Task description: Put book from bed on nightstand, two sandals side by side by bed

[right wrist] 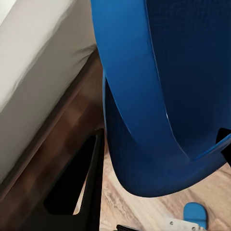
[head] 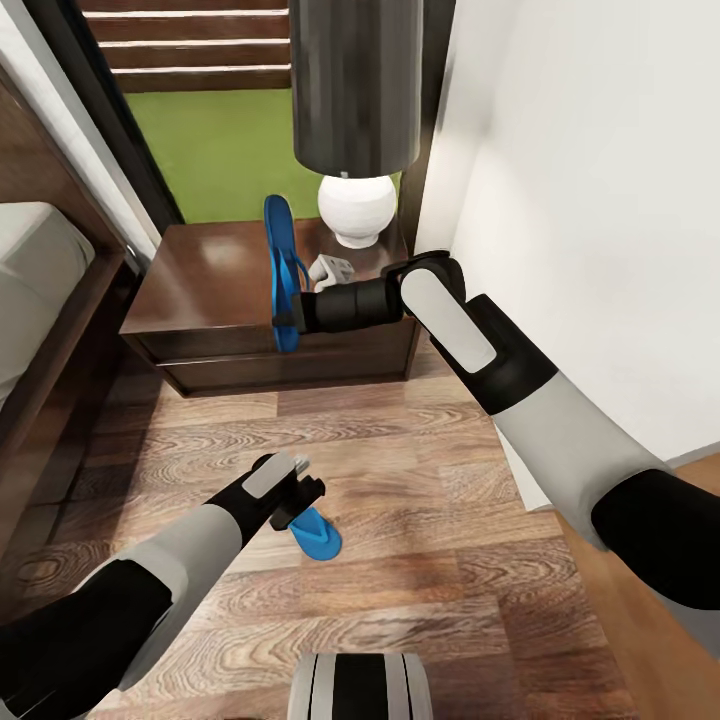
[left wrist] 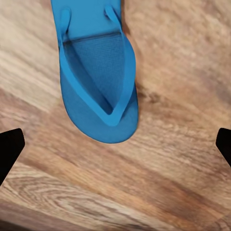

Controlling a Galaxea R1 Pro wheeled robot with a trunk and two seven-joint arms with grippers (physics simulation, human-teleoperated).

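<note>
Sandal (head: pixel 283 272) upright at frame center, pinched in my right fingers (head: pixel 287 322) before the nightstand (head: pixel 215 290); left fingers (head: pixel 300 497) spread, empty, over the floor sandal (head: pixel 322 534).

Even, bright sim light, soft shadows; wrist views blurry up close, no glare.

Home bedroom, bed (head: pixel 35 270), nightstand (head: pixel 215 290), lamp (head: pixel 356 120)
</note>
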